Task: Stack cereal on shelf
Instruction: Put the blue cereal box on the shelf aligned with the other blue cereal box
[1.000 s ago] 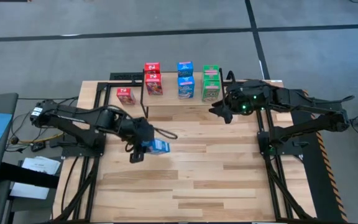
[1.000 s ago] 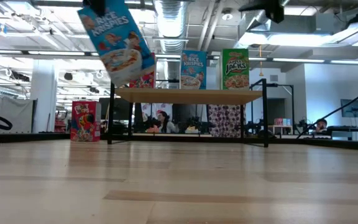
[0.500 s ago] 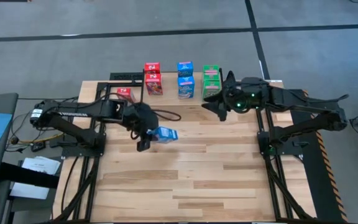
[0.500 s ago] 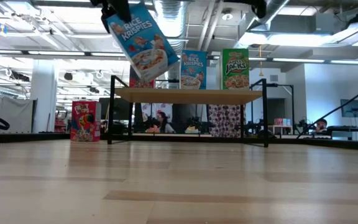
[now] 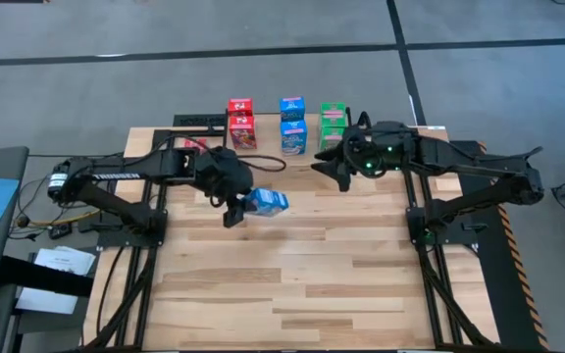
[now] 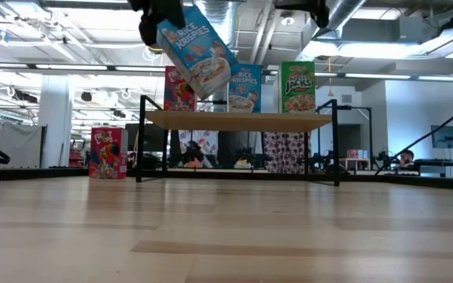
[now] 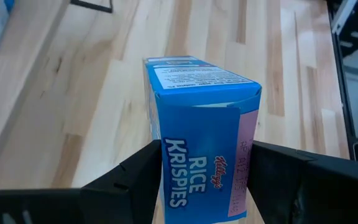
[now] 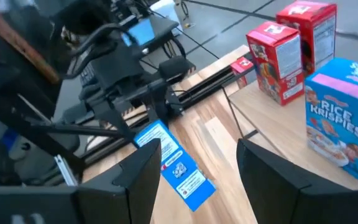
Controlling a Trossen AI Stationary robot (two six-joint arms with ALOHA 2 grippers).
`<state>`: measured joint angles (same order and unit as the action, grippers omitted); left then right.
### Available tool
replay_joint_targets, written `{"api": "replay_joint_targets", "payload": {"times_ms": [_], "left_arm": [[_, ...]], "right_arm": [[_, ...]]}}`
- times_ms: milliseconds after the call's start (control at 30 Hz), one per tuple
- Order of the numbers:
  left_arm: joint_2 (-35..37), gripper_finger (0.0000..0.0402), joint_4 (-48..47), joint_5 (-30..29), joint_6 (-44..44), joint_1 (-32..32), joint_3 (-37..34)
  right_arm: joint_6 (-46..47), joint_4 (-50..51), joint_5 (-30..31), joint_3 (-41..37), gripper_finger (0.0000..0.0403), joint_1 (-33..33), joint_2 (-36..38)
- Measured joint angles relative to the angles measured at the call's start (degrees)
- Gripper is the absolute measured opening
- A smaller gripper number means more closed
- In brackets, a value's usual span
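My left gripper (image 5: 235,204) is shut on a blue Rice Krispies box (image 5: 266,202), high above the table and just in front of the shelf's (image 6: 238,119) left part; the box shows tilted in the low view (image 6: 197,51). On the shelf (image 5: 266,139) stand red (image 5: 241,130), blue (image 5: 293,135) and green (image 5: 333,137) boxes, with more behind them. One red box (image 6: 107,153) stands on the table left of the shelf. My right gripper (image 5: 333,167) is open and empty by the shelf's near right corner. My left gripper pinches the blue box between its two fingers (image 7: 143,177), on two opposite sides near the end toward the wrist (image 7: 169,180). The box is lifted clear of the table and hangs tilted, its free end pointing down toward the table's right.
The shelf's black wire legs (image 6: 141,141) stand on the table's far middle. The wide slatted tabletop (image 5: 302,265) in front of the shelf is bare wood. The arms' black frames (image 5: 430,235) run along both table sides.
My left gripper has carried the blue box toward the table's far edge and a little right, closer to the shelf, the box staying tilted and clear of the table. My right gripper has shifted slightly left along the shelf's front.
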<state>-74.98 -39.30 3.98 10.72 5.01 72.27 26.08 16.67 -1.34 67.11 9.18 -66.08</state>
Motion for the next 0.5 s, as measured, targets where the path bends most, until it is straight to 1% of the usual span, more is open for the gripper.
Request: {"api": "replay_joint_targets", "payload": {"times_ms": [133,200,333,500], "left_arm": [[0.0,0.019,0.07,-0.12,1.15,1.53,0.0],[0.0,0.019,0.22,-0.16,1.64,2.53,0.0],[0.0,0.019,0.62,-0.21,2.12,4.37,0.0],[0.0,0.019,1.85,-0.19,2.58,5.83,0.0]], "right_arm": [[-4.68,0.0,-0.09,0.0,0.0235,-0.82,0.0],[-4.97,-0.21,0.22,0.0,0.0235,-1.06,0.0],[-4.73,-0.82,4.3,0.0,0.0235,-0.29,0.01],[-4.73,-3.65,4.24,0.0,0.0235,0.34,0.46]]}}
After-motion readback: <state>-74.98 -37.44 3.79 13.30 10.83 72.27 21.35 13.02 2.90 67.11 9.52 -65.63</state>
